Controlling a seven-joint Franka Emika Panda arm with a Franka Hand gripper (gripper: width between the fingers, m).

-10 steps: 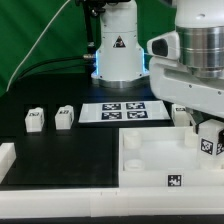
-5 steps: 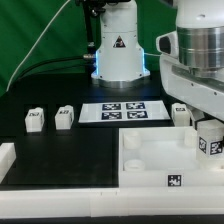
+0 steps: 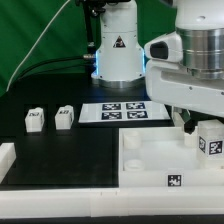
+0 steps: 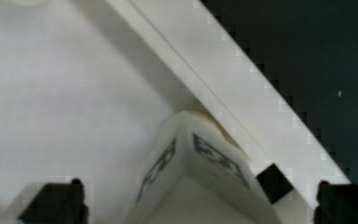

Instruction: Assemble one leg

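My gripper (image 3: 203,128) is at the exterior view's right, over the near right corner of the large white tray-like part (image 3: 150,160). It is open around a leg (image 3: 211,143), a small white block with a tag, at that corner. In the wrist view the leg (image 4: 197,165) sits edge-on between the two dark fingers (image 4: 55,201) of the gripper (image 4: 199,205), above the tray part's rim (image 4: 176,60). Two more legs (image 3: 34,120) (image 3: 65,117) stand at the left, and another (image 3: 181,115) stands behind the tray part.
The marker board (image 3: 122,112) lies flat at mid-table in front of the robot base (image 3: 118,50). A white border ledge (image 3: 8,160) runs along the table's near left edge. The black tabletop (image 4: 309,50) shows beside the tray part's rim.
The gripper opened around the leg. The other legs and the tray part have not moved.
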